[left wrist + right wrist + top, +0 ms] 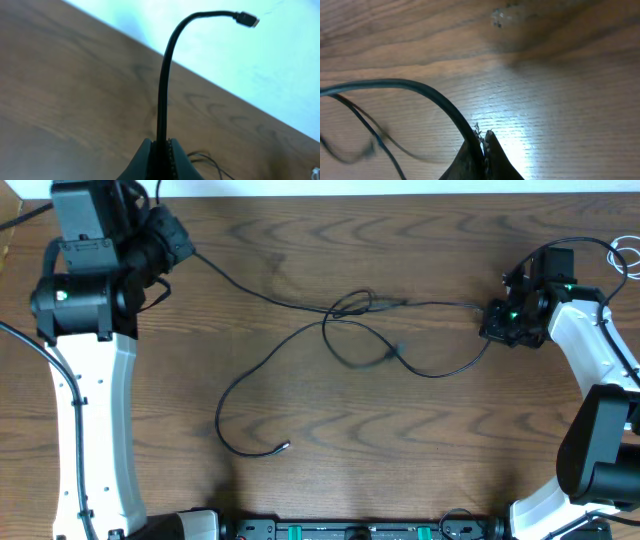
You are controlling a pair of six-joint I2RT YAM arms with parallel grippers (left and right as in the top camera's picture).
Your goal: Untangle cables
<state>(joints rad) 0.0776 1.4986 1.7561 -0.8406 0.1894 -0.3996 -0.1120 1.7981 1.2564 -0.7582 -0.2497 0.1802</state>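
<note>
Thin black cables point(352, 307) lie across the middle of the wooden table, crossing in a small knot of loops. One strand leads up-left to my left gripper point(175, 242), another runs right to my right gripper point(492, 320). A long loop ends in a free plug point(285, 446) near the front. In the left wrist view my left gripper point(162, 144) is shut on a black cable point(164, 80) whose plug end point(247, 19) sticks up past the jaws. My right gripper point(482, 137) is shut on a black cable point(430, 95) that curves off to the left.
A coiled white cable point(627, 254) lies at the table's far right edge behind the right arm. The left arm's white body point(90, 410) runs along the table's left side. Thicker black cords hang by the left arm base point(20, 340).
</note>
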